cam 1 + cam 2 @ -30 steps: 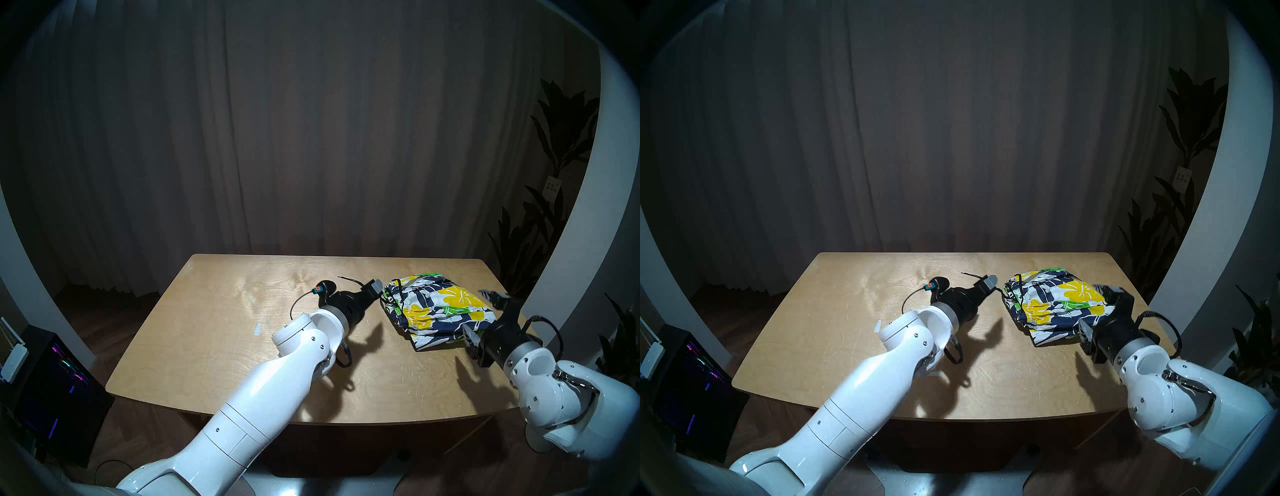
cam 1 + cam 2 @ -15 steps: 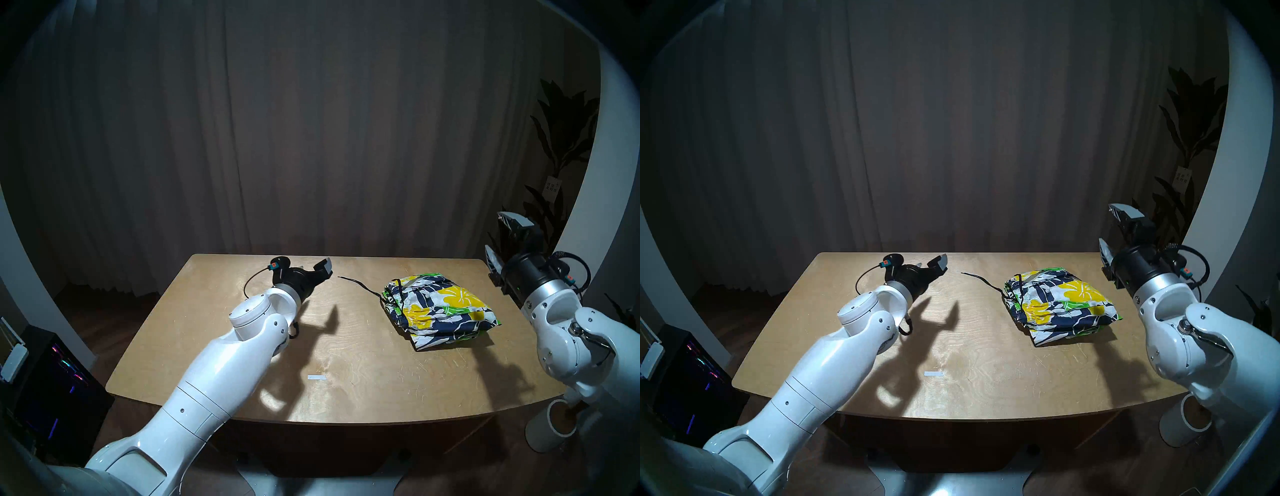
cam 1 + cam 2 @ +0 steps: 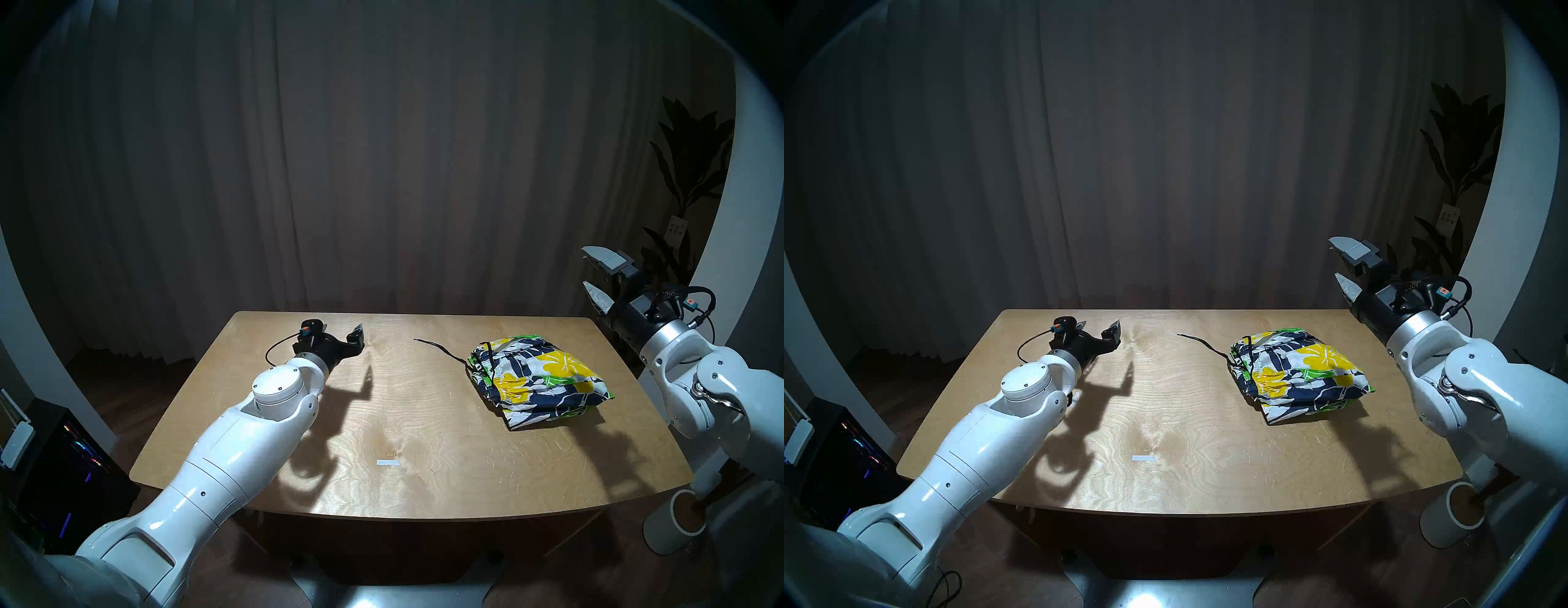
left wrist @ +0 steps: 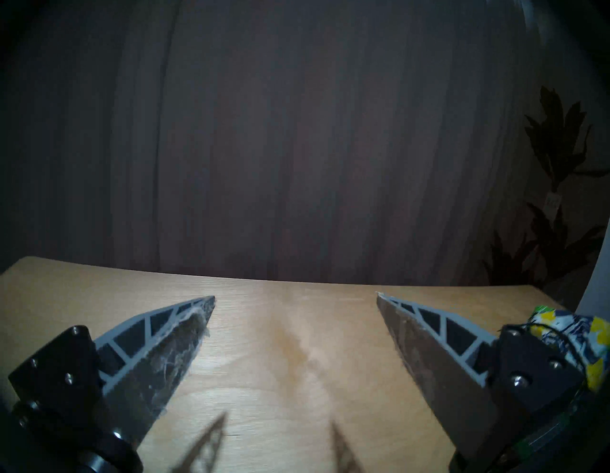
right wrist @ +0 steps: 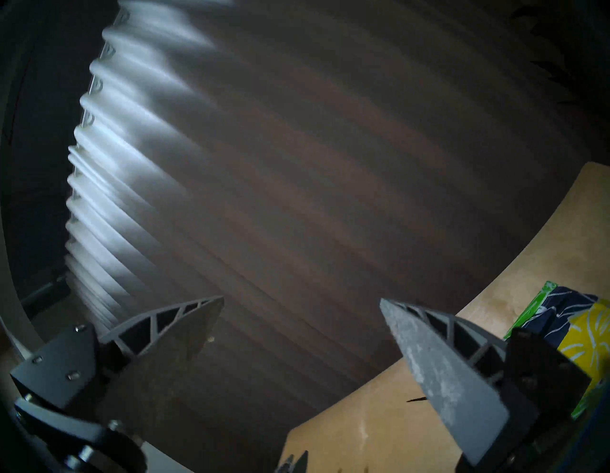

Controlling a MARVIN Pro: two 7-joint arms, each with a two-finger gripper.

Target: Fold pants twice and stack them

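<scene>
The pants [image 3: 539, 382] are navy shorts with white and yellow flowers and green leaves. They lie folded into a thick bundle on the right half of the wooden table [image 3: 297, 424], also seen from the other head eye [image 3: 1299, 373]. Their dark drawstring [image 3: 437, 349] trails left across the wood. My left gripper [image 3: 341, 330] hovers open and empty over the far left part of the table, well away from the pants [image 4: 591, 330]. My right gripper [image 3: 589, 269] is open and empty, raised beyond the table's far right corner, above the pants [image 5: 587, 333].
A small white tape strip [image 3: 388, 463] lies near the table's front middle. A dark curtain [image 3: 382, 170] hangs behind the table. A tall plant [image 3: 687, 170] stands at the right, a white cylinder [image 3: 674, 526] on the floor under my right arm, a lit computer case [image 3: 63, 458] at the left.
Both grippers drew away from the folded pants. The left swung back and left across the table; the right rose and moved off past the right edge. The pants stayed put.
</scene>
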